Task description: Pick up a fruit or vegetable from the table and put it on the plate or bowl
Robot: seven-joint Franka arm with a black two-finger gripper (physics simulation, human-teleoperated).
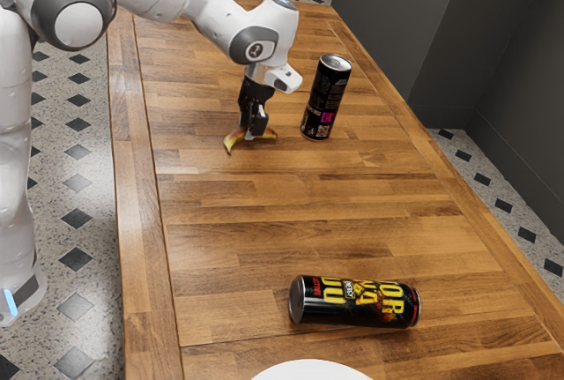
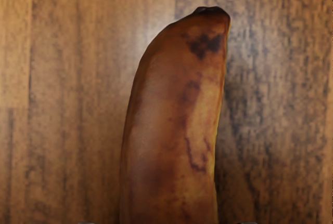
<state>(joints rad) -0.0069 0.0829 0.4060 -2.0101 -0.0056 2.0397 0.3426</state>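
Looking for the fruit first: where is it? asks one.

On the table (image 1: 352, 195), in its far half and about midway between the long edges, says the other. It is a banana (image 1: 234, 141), lying flat, with a standing can (image 1: 324, 98) near it toward the exterior view's right.

And the gripper (image 1: 256, 131)?

Down on the banana's middle. Whether the jaws pinch it or only stand astride it, I cannot tell.

How would it handle?

Light, I judge, and soft. The wrist view shows the banana (image 2: 171, 130) brown and blotched (well past ripe, I would say), so a hard squeeze could bruise or split it. The skin looks smooth, and the curve may let it swing if taken near one end.

So where to hold?

Across the middle, on the two long sides, with just enough force to lift.

And then?

The plate (image 1: 308, 369) lies at the table's near edge, well apart from the banana. A second can (image 1: 354, 301) lies on its side near the plate, so the carry should pass above it.
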